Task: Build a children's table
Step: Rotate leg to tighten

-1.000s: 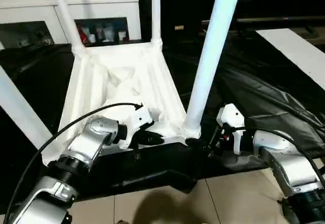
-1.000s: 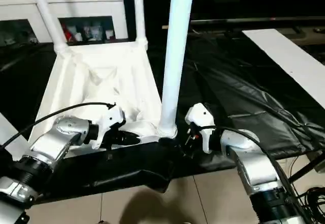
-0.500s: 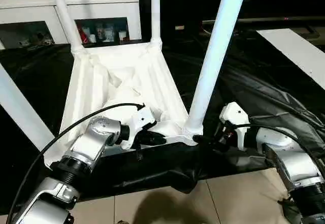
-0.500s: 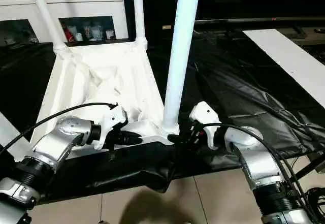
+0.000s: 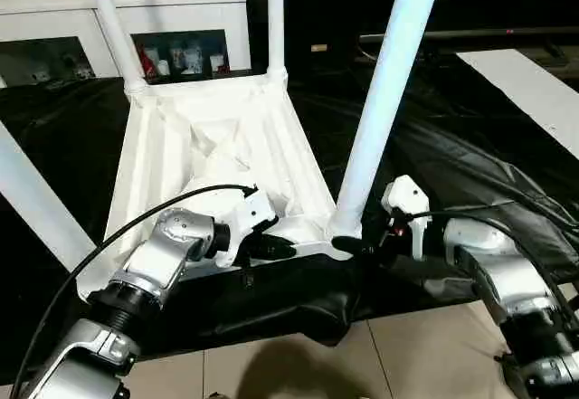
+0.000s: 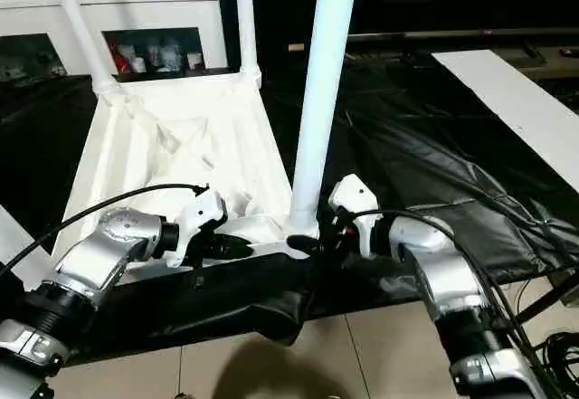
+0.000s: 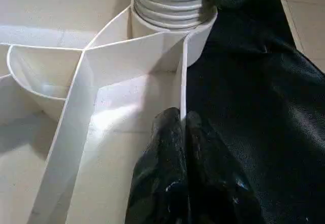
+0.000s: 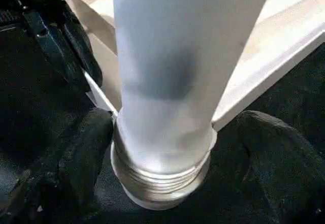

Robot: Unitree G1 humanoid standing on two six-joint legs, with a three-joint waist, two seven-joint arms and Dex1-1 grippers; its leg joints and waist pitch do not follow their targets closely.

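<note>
The children's table lies upside down on a black sheet, its ribbed white tabletop (image 5: 226,146) facing up. White legs stand in its corner sockets: two at the far corners (image 5: 113,28) (image 5: 276,19), one at the near left (image 5: 32,200) and one at the near right (image 5: 380,100). My left gripper (image 5: 288,248) (image 7: 183,120) is shut on the tabletop's thin near rim, close to the near right socket. My right gripper (image 6: 303,243) (image 8: 167,173) stands open. Its fingers (image 8: 66,168) sit on either side of the near right leg's threaded base (image 8: 162,183).
A white cabinet (image 5: 54,10) with glass doors stands behind the table. The crumpled black sheet (image 5: 470,164) spreads to the right, with a white board (image 5: 534,91) at the far right. Tiled floor (image 5: 407,345) lies in front, below the sheet's hanging edge.
My right gripper has moved left to the near right leg's base, and its fingers now flank it. The left gripper has kept its hold on the rim.
</note>
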